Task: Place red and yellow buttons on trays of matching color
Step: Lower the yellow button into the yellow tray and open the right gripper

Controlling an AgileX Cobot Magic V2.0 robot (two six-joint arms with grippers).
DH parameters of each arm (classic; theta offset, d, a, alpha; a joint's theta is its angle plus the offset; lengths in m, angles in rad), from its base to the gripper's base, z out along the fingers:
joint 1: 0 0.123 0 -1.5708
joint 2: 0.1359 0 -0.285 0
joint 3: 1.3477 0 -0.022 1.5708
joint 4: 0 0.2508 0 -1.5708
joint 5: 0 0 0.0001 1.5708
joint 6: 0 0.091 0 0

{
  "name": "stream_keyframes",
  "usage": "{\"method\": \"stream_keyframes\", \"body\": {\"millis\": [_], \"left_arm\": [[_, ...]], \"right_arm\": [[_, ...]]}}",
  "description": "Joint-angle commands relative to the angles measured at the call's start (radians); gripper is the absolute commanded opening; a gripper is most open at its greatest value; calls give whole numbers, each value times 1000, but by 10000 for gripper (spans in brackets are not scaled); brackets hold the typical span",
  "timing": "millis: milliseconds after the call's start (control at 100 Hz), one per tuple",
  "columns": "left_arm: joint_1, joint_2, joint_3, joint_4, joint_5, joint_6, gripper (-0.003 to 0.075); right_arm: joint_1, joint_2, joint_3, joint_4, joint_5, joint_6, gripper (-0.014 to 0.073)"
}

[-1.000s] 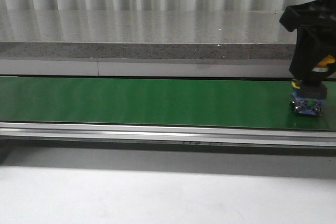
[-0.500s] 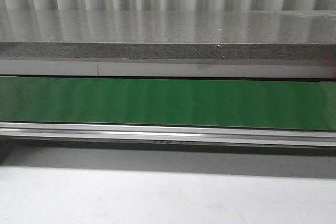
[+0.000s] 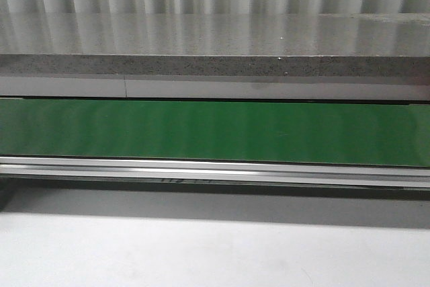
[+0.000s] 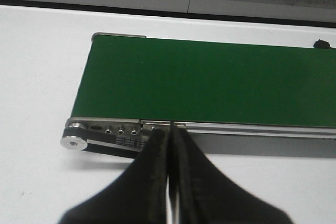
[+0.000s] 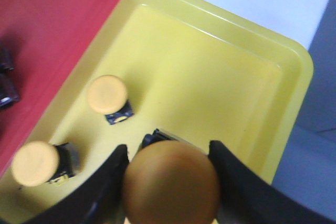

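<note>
Front view showed me only the bare green belt (image 3: 215, 131) and the grey ledge (image 3: 201, 64) behind it; earlier my right arm had been at the belt's three o'clock end, gripping a yellow-capped button, and now both arm and button were gone from that view. I read that as the pick being done and the carry nearly finished. The right wrist camera confirmed it: the right gripper (image 5: 169, 182) was pinching the yellow button (image 5: 170, 184) by its cap, hanging over the yellow tray (image 5: 220, 77), with two more yellow buttons (image 5: 107, 94) (image 5: 34, 163) already resting inside at about eleven and nine o'clock from the held one. The red tray (image 5: 47, 19) lay just beside the yellow tray, touching its edge. What remained, I judged, was to lower and let go. The left gripper (image 4: 170, 135) had its fingers pressed together and empty, hovering near the roller end of the belt. I could not tell how high the held button sat above the tray floor, since its cap blocked the view beneath. Dark shapes (image 5: 6, 80) at the red tray's edge were cut off and too blurred for me to name.
</note>
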Motion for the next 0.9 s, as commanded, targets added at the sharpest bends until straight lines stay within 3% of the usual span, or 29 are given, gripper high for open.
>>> {"method": "stream_keyframes", "body": {"millis": [0, 310, 590, 660, 810, 890], "left_arm": [[-9, 5, -27, -3, -67, 1, -20], [-9, 5, -27, -3, -67, 1, -20], [-9, 5, -27, -3, -67, 1, -20], [-9, 5, -27, -3, -67, 1, -20], [-9, 5, -27, -3, -67, 1, -20], [-9, 5, -27, -3, -67, 1, -20]], "right_arm": [[-62, -3, 25, -4, -103, 15, -43], [-136, 146, 91, 56, -307, 25, -43], [-136, 264, 92, 62, -346, 56, -27], [-136, 273, 92, 62, -348, 56, 57], [-136, 273, 92, 63, -348, 56, 427], [-136, 266, 92, 64, -345, 56, 552]]}}
